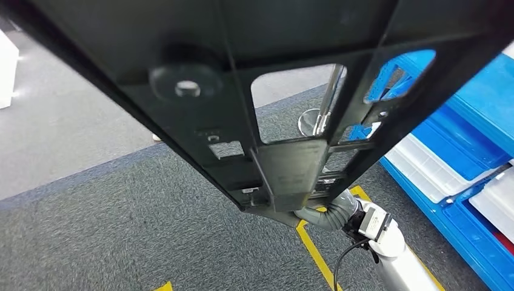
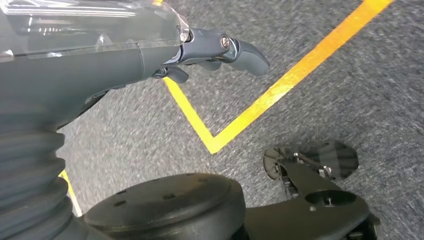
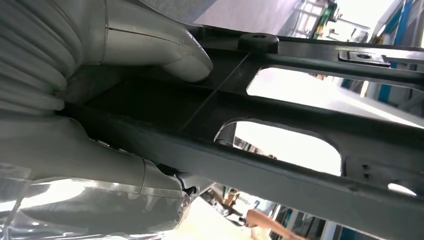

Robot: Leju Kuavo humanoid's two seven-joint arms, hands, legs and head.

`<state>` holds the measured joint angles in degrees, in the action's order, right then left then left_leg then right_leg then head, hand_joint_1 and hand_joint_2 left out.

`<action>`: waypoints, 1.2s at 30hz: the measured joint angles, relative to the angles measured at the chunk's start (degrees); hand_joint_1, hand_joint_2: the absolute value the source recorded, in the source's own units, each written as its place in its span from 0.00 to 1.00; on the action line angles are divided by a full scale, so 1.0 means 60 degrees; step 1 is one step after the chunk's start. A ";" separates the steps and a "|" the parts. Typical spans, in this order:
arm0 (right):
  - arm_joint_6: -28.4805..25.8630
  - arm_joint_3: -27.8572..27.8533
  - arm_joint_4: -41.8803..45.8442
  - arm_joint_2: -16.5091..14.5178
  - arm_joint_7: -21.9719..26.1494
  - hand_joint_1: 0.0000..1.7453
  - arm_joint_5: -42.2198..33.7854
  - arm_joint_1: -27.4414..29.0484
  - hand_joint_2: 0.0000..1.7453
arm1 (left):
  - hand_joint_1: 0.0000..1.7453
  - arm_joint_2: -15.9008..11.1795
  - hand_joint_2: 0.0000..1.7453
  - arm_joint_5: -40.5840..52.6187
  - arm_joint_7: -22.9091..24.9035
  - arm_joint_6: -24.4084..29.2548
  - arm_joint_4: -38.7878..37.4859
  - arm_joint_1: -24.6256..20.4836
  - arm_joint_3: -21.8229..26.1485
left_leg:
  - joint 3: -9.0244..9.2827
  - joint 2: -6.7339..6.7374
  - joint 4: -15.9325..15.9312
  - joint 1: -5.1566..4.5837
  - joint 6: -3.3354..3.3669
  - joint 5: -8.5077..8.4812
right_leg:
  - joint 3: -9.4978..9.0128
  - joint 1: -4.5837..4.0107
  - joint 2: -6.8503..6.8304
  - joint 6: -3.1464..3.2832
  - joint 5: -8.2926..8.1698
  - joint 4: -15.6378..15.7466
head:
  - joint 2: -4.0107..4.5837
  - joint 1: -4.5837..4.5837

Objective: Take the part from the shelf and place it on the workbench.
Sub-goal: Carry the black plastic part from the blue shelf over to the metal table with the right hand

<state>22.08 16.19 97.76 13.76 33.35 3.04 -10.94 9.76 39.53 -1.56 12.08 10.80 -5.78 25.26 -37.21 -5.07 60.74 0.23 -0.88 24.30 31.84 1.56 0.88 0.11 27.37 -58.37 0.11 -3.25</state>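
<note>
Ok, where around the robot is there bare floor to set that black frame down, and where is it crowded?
The grey carpet left of the yellow tape line lies bare, as does the paler floor beyond it. Right of the tape it is crowded: blue bins with white trays. The right hand grips the black frame; the left hand holds nothing.

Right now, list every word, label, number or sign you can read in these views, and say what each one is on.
None can be read.
Black part, held by the right hand: faint raised marks on its central plate, too small and blurred to read.
Blue bins: no label legible.
Yellow floor tape: plain lines, no text.
</note>
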 joint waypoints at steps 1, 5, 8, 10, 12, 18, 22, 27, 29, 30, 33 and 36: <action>0.0000 0.0000 0.0001 0.0017 0.0000 1.00 0.0002 -0.0002 1.00 | 0.00 0.0000 1.00 -0.0001 -0.0001 0.0003 0.0000 0.0000 0.0025 | -0.0172 0.0288 0.0436 -0.0004 -0.0036 0.0265 | -0.0018 -0.0006 -0.0131 0.0047 -0.0013 0.0035 | 0.0000 -0.0001; -0.0001 0.0002 -0.0002 0.0045 -0.0004 1.00 0.0009 0.0011 1.00 | 0.00 -0.0002 1.00 0.0005 -0.0037 0.0002 0.0000 -0.0058 0.0074 | -0.0874 0.0771 0.2235 0.0024 -0.0165 0.1009 | -0.0043 -0.0064 -0.0694 0.0086 0.0027 0.0038 | 0.0000 -0.0002; -0.0017 -0.0001 0.0001 0.0045 -0.0006 1.00 0.0020 0.0007 1.00 | 0.00 0.0003 1.00 0.0094 -0.0130 -0.0004 0.0000 0.0001 0.0071 | -0.0043 0.1074 0.0809 0.0053 -0.0173 0.0306 | -0.0135 -0.0062 -0.1031 -0.0001 0.0109 0.0035 | 0.0000 -0.0002; -0.0046 -0.0004 0.0021 0.0045 -0.0002 1.00 0.0037 0.0006 1.00 | 0.00 0.0007 1.00 0.0192 -0.0235 -0.0021 0.0000 0.0033 0.0064 | 0.0396 0.1352 -0.0107 -0.0013 -0.0036 0.0080 | -0.0158 -0.0109 -0.1204 -0.0102 0.0155 0.0015 | 0.0000 -0.0001; -0.0077 -0.0007 0.0047 0.0045 -0.0001 1.00 0.0065 0.0006 1.00 | 0.00 0.0005 1.00 0.0275 -0.0280 -0.0062 0.0000 0.0038 0.0056 | 0.0401 0.1294 -0.0287 -0.0082 0.0156 0.0096 | -0.0153 -0.0150 -0.1393 -0.0206 0.0164 0.0020 | 0.0000 0.0000; -0.0147 -0.0096 0.0191 0.0012 0.0001 1.00 0.0145 0.0100 1.00 | 0.00 0.0030 1.00 0.0324 -0.0115 -0.0159 0.0000 0.0028 0.0048 | 0.0444 0.0666 -0.0435 -0.0050 0.0488 -0.0010 | 0.0766 -0.0057 -0.0318 -0.0319 0.1198 -0.1912 | 0.0000 0.0002; -0.0137 -0.0151 0.0214 0.0012 -0.0014 1.00 0.0164 0.0225 1.00 | 0.00 0.0071 1.00 0.0321 0.0056 -0.0181 0.0000 0.0048 0.0053 | 0.0481 0.0130 -0.0402 -0.0100 0.0511 -0.0003 | 0.1110 -0.0079 -0.0118 -0.0212 0.0652 -0.2095 | 0.0000 0.0002; -0.0096 -0.0209 0.0246 -0.0010 -0.0017 1.00 0.0176 0.0246 1.00 | 0.00 0.0152 1.00 0.0290 0.0099 -0.0167 0.0000 0.0017 0.0054 | 0.0381 -0.0382 -0.0356 -0.0078 0.0352 -0.0002 | 0.0316 -0.0112 0.0473 -0.0083 -0.0196 -0.0085 | 0.0000 0.0002; -0.0084 -0.0211 0.0246 -0.0010 -0.0017 1.00 0.0181 0.0242 1.00 | 0.00 0.0151 1.00 0.0284 0.0066 -0.0154 0.0000 0.0023 0.0055 | 0.0353 -0.0418 -0.0338 -0.0076 0.0240 0.0019 | 0.0245 -0.0083 0.0264 -0.0038 -0.0209 0.0017 | 0.0000 0.0002; -0.0078 -0.0212 0.0246 -0.0007 -0.0015 1.00 0.0181 0.0237 1.00 | 0.00 0.0151 1.00 0.0285 0.0046 -0.0145 0.0000 0.0033 0.0055 | 0.0288 -0.0222 -0.0169 -0.0095 0.0188 0.0137 | 0.0193 -0.0066 0.0138 0.0008 -0.0216 0.0071 | 0.0000 -0.0001; -0.0065 -0.0213 0.0245 0.0029 -0.0003 1.00 0.0176 0.0259 1.00 | 0.00 0.0149 1.00 0.0284 -0.0030 -0.0130 0.0000 0.0016 0.0059 | -0.0356 0.0571 0.1316 -0.0088 0.0048 0.0953 | 0.0098 -0.0110 -0.0275 0.0119 -0.0191 0.0132 | 0.0000 -0.0009; -0.0056 -0.0213 0.0240 0.0041 -0.0003 1.00 0.0173 0.0288 1.00 | 0.00 0.0141 1.00 0.0292 -0.0060 -0.0161 0.0000 -0.0047 0.0060 | -0.0634 0.0762 0.2084 -0.0031 -0.0034 0.1120 | 0.0068 -0.0140 -0.0700 0.0123 -0.0144 0.0121 | 0.0000 -0.0009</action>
<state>21.74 14.91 99.19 14.01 33.33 4.08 -9.21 10.61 41.28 -1.92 11.12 10.80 -6.06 25.62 -41.01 -0.50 73.25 0.05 -1.08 31.02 32.25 0.72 -3.32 0.84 26.51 -57.64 0.11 -3.30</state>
